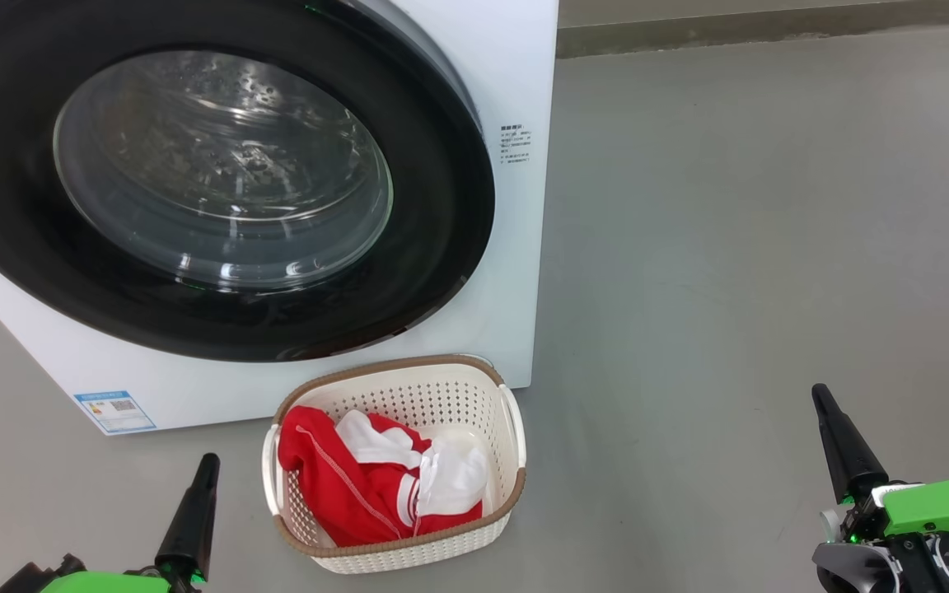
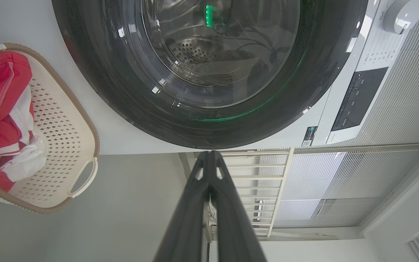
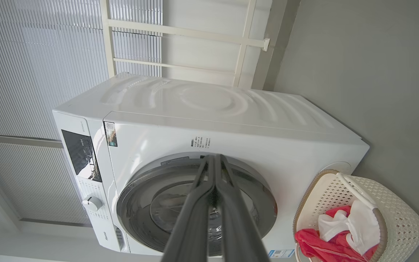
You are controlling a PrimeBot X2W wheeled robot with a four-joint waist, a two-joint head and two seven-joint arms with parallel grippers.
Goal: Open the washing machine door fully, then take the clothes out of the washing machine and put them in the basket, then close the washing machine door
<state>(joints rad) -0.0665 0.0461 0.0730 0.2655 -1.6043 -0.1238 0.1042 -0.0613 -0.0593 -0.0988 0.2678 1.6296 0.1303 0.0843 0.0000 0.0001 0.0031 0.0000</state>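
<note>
Clothes (image 1: pixel 359 486) of bright red and white fabric lie in the cream perforated plastic basket (image 1: pixel 409 369) on the floor before the big white washing machine (image 1: pixel 516 82). Its round black-rimmed glass door (image 1: pixel 441 247) looks closed. Left fingers (image 1: pixel 194 511) and right fingers (image 1: pixel 841 453) are clenched and empty. Nothing seems left to do.

The door (image 1: pixel 441 206) sits flush against the white washer (image 1: pixel 516 272). Just in front of it, on the grey floor (image 1: pixel 730 247), stands the basket (image 1: pixel 409 366) with red and white clothes (image 1: pixel 343 486) heaped inside. The left end effector (image 1: pixel 209 461) and right end effector (image 1: pixel 820 395) flank it, fingers pressed together, empty.
</note>
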